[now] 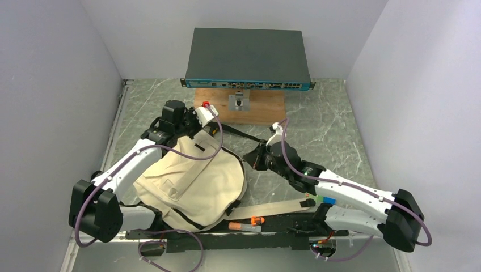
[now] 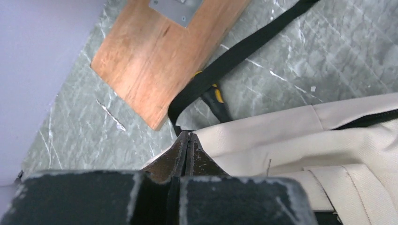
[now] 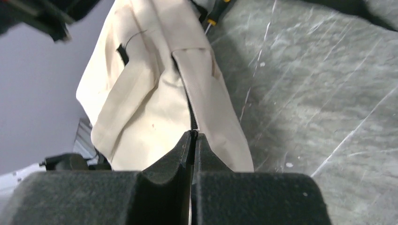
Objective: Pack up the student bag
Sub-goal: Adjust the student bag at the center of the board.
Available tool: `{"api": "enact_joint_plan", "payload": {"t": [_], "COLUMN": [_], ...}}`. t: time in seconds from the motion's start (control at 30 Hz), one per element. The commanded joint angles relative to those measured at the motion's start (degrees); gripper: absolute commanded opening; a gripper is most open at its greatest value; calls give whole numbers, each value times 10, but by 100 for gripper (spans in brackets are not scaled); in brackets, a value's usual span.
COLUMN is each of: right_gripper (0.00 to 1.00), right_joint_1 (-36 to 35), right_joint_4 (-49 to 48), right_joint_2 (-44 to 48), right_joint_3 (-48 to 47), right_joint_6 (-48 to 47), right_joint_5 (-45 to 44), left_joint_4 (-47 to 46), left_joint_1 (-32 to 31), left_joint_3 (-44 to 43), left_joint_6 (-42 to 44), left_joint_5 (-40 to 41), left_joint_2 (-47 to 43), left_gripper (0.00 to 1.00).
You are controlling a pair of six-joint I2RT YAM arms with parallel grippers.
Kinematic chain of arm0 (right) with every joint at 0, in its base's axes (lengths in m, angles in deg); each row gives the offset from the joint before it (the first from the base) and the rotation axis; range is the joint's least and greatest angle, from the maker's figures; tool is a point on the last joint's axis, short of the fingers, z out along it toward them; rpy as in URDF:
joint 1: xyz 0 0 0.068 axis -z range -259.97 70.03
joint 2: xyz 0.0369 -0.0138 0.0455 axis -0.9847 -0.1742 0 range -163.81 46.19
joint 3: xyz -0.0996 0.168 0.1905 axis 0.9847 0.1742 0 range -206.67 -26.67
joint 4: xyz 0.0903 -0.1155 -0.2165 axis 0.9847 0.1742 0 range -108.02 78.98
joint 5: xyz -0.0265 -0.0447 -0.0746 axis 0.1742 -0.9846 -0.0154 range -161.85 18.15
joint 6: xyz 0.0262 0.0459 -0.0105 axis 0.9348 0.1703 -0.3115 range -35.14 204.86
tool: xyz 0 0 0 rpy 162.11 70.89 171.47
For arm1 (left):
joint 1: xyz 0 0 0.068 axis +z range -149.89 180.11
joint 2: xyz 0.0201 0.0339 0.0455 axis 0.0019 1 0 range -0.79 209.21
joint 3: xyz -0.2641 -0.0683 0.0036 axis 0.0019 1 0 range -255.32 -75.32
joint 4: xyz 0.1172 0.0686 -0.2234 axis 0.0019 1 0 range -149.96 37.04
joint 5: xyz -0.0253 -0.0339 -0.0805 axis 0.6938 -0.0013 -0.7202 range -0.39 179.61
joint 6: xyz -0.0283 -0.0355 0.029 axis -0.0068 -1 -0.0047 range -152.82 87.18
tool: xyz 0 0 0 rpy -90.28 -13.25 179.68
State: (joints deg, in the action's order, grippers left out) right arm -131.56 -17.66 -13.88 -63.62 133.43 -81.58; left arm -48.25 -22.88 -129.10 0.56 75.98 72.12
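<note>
The student bag (image 1: 193, 178) lies flat on the table (image 1: 340, 130) between the arms, and opening it seems the step in hand. The left gripper (image 2: 188, 137) and right gripper (image 3: 193, 136) are both pressed together at its edges, though whether they catch cloth is unclear. Next, they need a sure pinch to spread the mouth

Left arm (image 1: 127, 165) is reaching forward, wrist angling down. Left gripper (image 2: 188, 137) is pressing its fingers fully together. Right arm (image 1: 346, 192) is stretching inward and forward. Right gripper (image 3: 194, 137) is pointing toward the left one, jaws clamping tight on the student bag (image 3: 141, 93) at its seam.
</note>
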Motion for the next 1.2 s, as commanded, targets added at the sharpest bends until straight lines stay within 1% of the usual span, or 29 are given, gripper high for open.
{"api": "enact_joint_plan", "payload": {"t": [0.0, 0.1, 0.13, 0.17, 0.2, 0.23, 0.3, 0.33, 0.37, 0.47, 0.5, 0.53, 0.57, 0.63, 0.67, 0.8, 0.83, 0.93, 0.97, 1.0, 1.07, 1.1, 1.13, 1.17], "right_gripper": [0, 0, 0, 0, 0, 0, 0, 0, 0, 0, 0, 0, 0, 0, 0, 0, 0, 0, 0, 0, 0, 0, 0, 0], "right_joint_1": [-13, 54, 68, 75, 81, 87, 89, 89, 90, 89, 90, 90, 90, 90, 90, 91, 91, 91, 91, 91, 91, 91, 91, 91], "right_joint_4": [-44, -60, -68, -62, -54, -31, 6, 2, 2, 32, 35, 35, 35, 29, 18, 15, 17, 7, 9, 9, -1, -1, -8, -19], "right_joint_2": [-5, -70, -89, -103, -117, -133, -147, -140, -130, -102, -95, -92, -92, -98, -100, -124, -130, -142, -146, -148, -155, -163, -173, -184], "right_joint_3": [3, -54, -77, -100, -121, -146, -164, -152, -141, -118, -112, -108, -107, -110, -110, -140, -149, -165, -168, -171, -169, -170, -177, -184], "right_joint_6": [-32, -67, -91, -108, -124, -138, -155, -162, -170, -197, -204, -206, -204, -190, -178, -136, -131, -118, -113, -108, -97, -91, -88, -85], "right_joint_5": [-1, 88, 110, 117, 127, 141, 151, 162, 171, 177, 183, 191, 195, 201, 198, 185, 186, 209, 211, 213, 213, 212, 213, 210], "left_joint_4": [-23, 43, 53, 58, 63, 65, 69, 79, 85, 103, 109, 116, 120, 110, 105, 132, 142, 192, 202, 210, 216, 222, 230, 235], "left_joint_1": [-1, -5, -9, -15, -27, -34, -38, -38, -38, -38, -39, -42, -44, -57, -69, -128, -137, -141, -141, -139, -128, -120, -109, -100], "left_joint_3": [-24, -69, -74, -77, -80, -83, -88, -93, -94, -83, -71, -57, -39, 3, 21, 17, 11, -6, -7, -8, -11, -18, -26, -33], "left_joint_6": [-21, -40, -51, -69, -93, -121, -194, -225, -261, -406, -443, -479, -503, -520, -516, -475, -472, -487, -491, -498, -502, -501, -503, -506], "left_joint_5": [-12, -104, -125, -124, -107, -67, -28, -26, -23, -8, -2, 12, 19, 43, 61, 133, 134, 204, 230, 259, 289, 293, 296, 306], "left_joint_2": [-15, -8, -10, -15, -19, -24, -36, -42, -52, -74, -80, -85, -89, -97, -99, -65, -49, 6, 17, 26, 42, 51, 60, 66], "left_gripper": [0, 0, 0, 2, 10, 18, 38, 49, 64, 78, 82, 82, 86, 99, 99, 100, 99, 94, 90, 77, 62, 50, 34, 8]}}
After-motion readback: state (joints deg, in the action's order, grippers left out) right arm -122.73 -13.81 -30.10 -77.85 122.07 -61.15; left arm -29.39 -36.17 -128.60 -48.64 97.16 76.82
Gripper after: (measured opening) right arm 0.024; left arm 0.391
